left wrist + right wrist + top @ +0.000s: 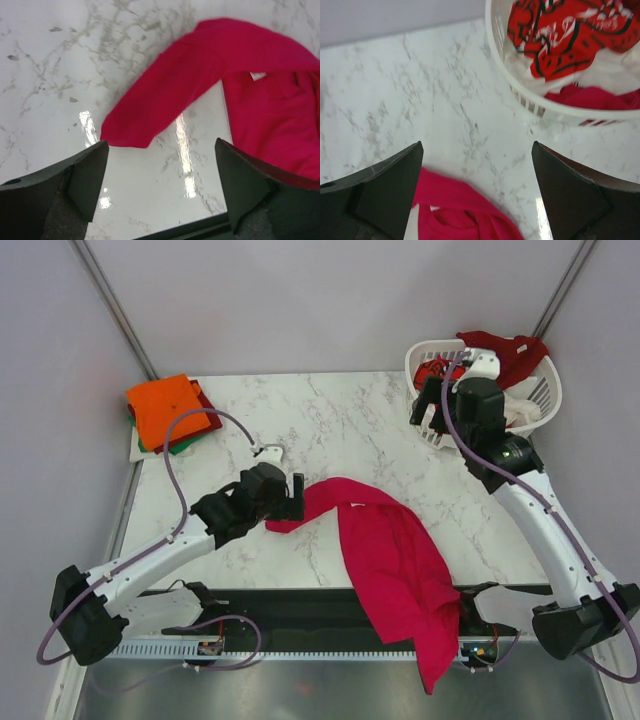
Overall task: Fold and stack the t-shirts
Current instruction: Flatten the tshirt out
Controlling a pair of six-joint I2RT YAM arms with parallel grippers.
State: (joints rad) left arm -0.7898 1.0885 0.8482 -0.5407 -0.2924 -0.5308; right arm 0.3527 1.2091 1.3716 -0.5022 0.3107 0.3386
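A plain magenta-red t-shirt (390,560) lies crumpled across the middle of the marble table, its lower part hanging over the near edge. Its sleeve (165,100) reaches left toward my left gripper (295,495), which is open and empty just beside the sleeve end. My right gripper (430,412) is open and empty, raised next to the basket. In the right wrist view the shirt's collar (455,215) shows below. Folded orange, dark red and green t-shirts (168,412) are stacked at the far left. A red-patterned t-shirt (560,35), a white one and a dark red one lie in the basket.
The white slatted basket (535,410) stands at the far right corner. A black strip and cable tray (280,615) run along the table's near edge. Grey walls enclose the table on three sides.
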